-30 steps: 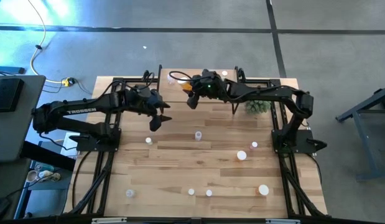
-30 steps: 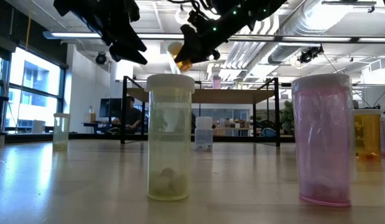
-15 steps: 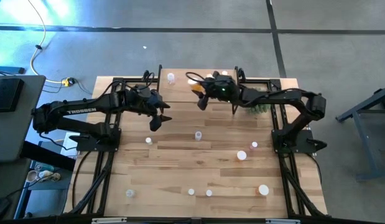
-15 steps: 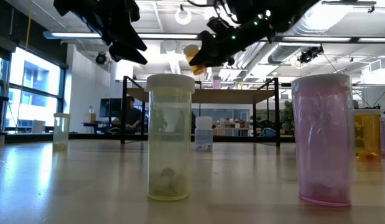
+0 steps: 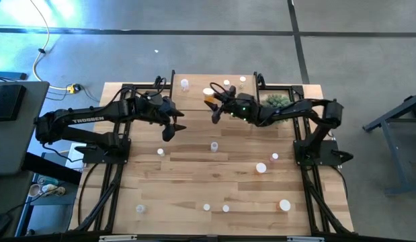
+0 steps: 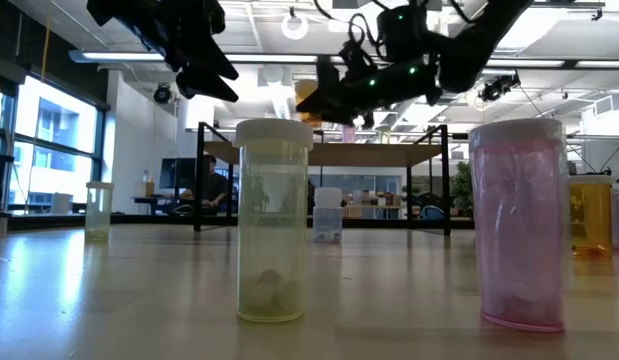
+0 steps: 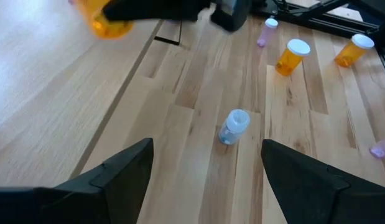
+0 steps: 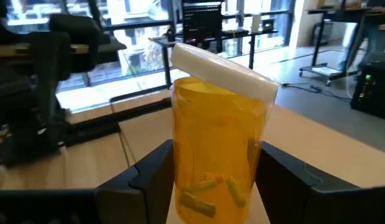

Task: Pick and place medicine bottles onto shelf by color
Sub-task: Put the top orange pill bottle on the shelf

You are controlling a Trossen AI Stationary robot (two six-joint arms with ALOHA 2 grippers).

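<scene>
Grasping an orange bottle point(image 8: 220, 155), the right end effector point(image 5: 213, 101) shows pills only at the wrist; left end effector point(image 5: 169, 128) released.

Orange bottle point(image 8: 220, 149) with white cap, tilted, clamped between dark fingers point(image 8: 148, 180).

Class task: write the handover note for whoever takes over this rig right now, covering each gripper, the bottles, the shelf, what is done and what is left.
Right gripper: shut on an orange bottle, held in the air over the shelf.
Left gripper: open, empty, hovering above the table left of centre.
Done: a few bottles stand at the shelf's back, one pale bottle among them; their colours are hard to tell.
Left: set the orange bottle down, then collect the loose ones on the table, including the clear bottle, pink bottle and yellow-green bottle.
</scene>
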